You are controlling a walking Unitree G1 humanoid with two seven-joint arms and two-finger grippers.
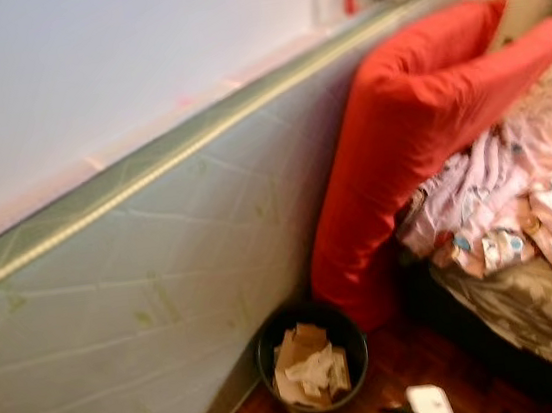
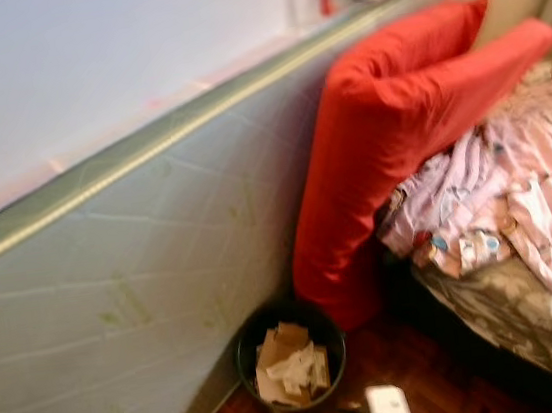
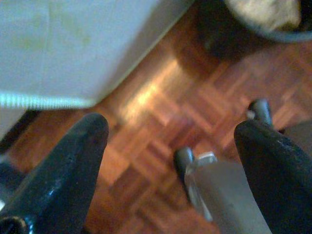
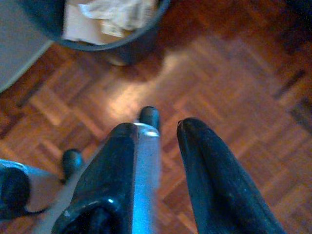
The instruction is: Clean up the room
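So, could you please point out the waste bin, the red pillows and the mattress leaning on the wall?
waste bin (image 1: 342,331): left eye view, on its dark rim.
red pillows (image 1: 399,141): left eye view, on the front pillow's middle.
mattress (image 1: 163,271): left eye view, on its quilted face.
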